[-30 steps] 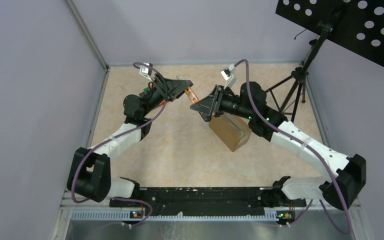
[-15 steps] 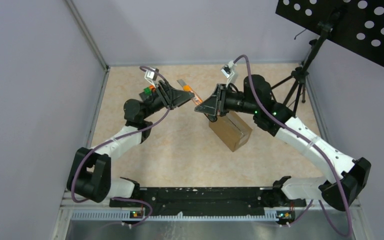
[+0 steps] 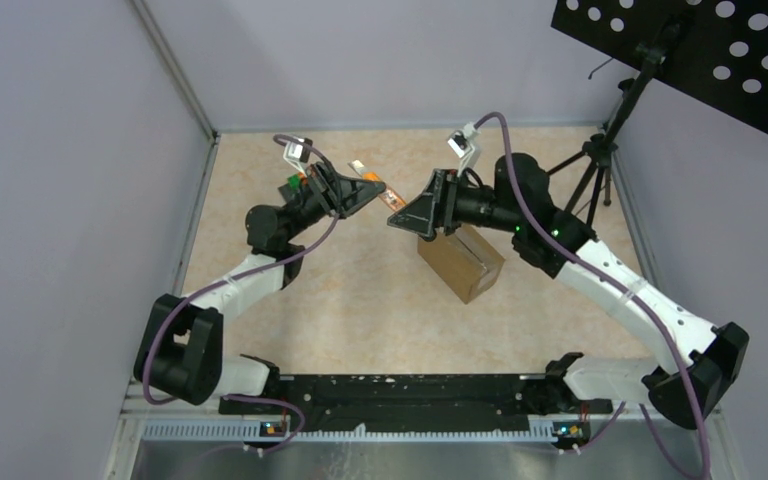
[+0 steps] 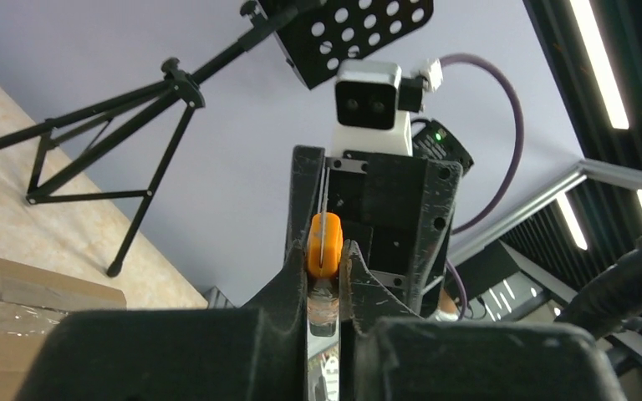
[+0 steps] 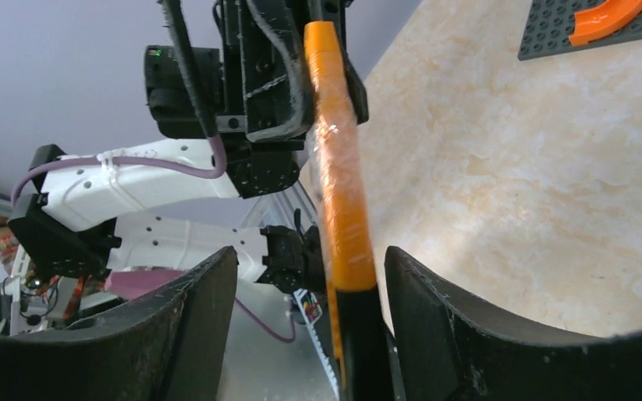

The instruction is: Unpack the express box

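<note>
1. The left tool [image 4: 326,251] was pressed together on a thin orange cutter [image 5: 338,192], pinching it between its two fingers [image 4: 294,251].
2. This tool was held above the bench [image 3: 340,290], in the far part of the scene, a little left of the middle, and it pointed to the right.
3. The right tool [image 3: 395,215] faced it from the right side, and the two tools were very near each other.
4. The right tool was spread wide. In the right wrist view the orange cutter stood between its fingers [image 5: 192,326], apart from both of them.
5. The express box [image 3: 465,265] lay flat on the bench, right of the middle, just under the wrist of the right arm and partly hidden by it.
6. No tool touched the box. A clear tape seam was visible on its top in the left wrist view.
7. A dark grey plate [image 5: 552,29] with an orange curved piece [image 5: 606,17] on it lay on the bench.
8. A black tripod [image 3: 590,180] stood at the far right corner, under a black board with holes [image 3: 700,55].
</note>
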### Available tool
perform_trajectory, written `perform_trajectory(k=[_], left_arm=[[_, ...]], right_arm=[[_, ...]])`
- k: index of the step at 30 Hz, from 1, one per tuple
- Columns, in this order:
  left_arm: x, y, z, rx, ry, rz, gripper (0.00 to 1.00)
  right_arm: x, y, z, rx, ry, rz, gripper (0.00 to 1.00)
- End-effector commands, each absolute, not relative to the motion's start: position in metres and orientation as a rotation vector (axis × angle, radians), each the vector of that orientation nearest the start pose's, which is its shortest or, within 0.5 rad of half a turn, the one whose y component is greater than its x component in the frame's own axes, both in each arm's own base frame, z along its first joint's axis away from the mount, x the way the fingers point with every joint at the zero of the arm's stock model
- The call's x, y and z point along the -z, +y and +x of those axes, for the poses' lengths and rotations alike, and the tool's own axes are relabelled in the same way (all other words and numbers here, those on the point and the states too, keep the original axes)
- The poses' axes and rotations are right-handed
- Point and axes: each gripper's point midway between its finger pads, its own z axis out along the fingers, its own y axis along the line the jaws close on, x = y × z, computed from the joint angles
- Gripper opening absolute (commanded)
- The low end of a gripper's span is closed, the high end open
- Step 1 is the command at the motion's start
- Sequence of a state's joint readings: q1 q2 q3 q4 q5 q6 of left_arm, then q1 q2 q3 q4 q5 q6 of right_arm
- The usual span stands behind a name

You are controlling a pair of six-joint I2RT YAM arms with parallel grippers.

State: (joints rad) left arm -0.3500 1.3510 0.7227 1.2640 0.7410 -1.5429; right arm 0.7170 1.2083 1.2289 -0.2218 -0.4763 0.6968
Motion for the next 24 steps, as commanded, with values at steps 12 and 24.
perform_trajectory(k=[12,24], left_arm=[[-0.398,-0.246,0.271,1.997,1.184,-0.014,0.00],[-0.393,-0.258,0.264,2.010,1.210,0.014,0.00]], right_arm=[[-0.401,0.316,0.226,-1.565,1.651,-0.135,0.51],[-0.399,0.321,0.235,-1.560,1.651,-0.118,0.35]])
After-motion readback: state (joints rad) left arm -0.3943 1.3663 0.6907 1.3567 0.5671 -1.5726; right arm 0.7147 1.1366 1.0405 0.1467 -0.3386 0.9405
